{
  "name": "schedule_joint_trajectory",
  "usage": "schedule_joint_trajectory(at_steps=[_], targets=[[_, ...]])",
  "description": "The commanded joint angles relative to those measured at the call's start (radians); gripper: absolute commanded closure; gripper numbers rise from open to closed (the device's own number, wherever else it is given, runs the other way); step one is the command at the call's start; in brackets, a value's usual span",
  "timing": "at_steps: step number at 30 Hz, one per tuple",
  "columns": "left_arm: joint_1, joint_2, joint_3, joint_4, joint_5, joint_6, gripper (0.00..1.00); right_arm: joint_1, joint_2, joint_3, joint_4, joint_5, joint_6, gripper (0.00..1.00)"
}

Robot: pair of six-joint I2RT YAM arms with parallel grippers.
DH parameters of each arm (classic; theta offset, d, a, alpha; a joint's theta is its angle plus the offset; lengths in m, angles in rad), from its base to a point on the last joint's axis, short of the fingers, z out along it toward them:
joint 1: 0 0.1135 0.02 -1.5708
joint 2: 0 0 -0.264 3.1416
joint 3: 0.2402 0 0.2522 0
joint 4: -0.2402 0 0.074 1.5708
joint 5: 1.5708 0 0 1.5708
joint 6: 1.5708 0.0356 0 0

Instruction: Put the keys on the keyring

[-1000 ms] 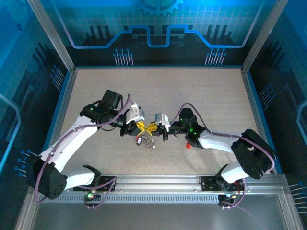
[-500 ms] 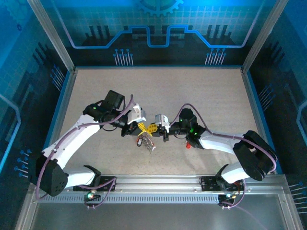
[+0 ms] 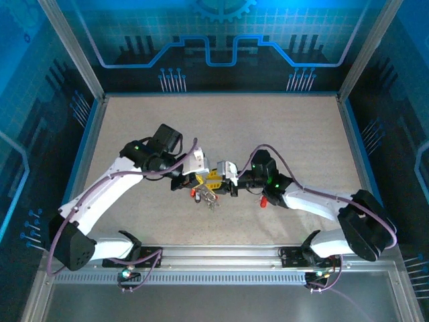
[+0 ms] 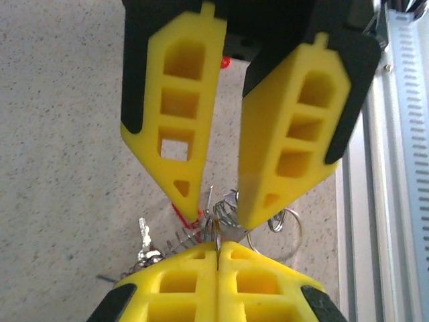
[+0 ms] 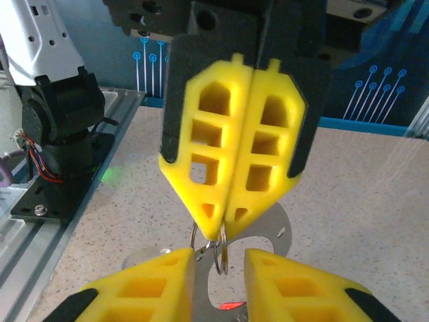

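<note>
Several keys are seemingly hanging mid-frame on the keyring the left gripper is pinching shut, the right gripper gaping empty, one red key lying loose

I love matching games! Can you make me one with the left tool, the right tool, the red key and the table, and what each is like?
Things:
1. left tool
2. right tool
3. red key
4. table

What each is like:
A. open
B. shut on a ring
C. speckled beige
D. lying beside the right arm

Pairs: 1-B, 2-A, 3-D, 4-C
</note>
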Motion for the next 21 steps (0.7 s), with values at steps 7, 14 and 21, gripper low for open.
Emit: schedule_joint_trajectory(at_steps=[7,14,21], targets=[[-0.060,0.102,0.196,-0.251,-0.110,0.033,1.00,-0.007,-0.011,0.061,-0.175,0.002,-0.091,0.72],[-0.085,0.142,0.239,-0.280,-0.083,0.026,1.00,-0.006,0.028,0.068,-0.110,-0.019,-0.037,0.73],[-0.086,0.158,0.264,-0.274,-0.075,0.003,1.00,0.000,0.048,0.061,-0.048,-0.049,0.002,0.73]])
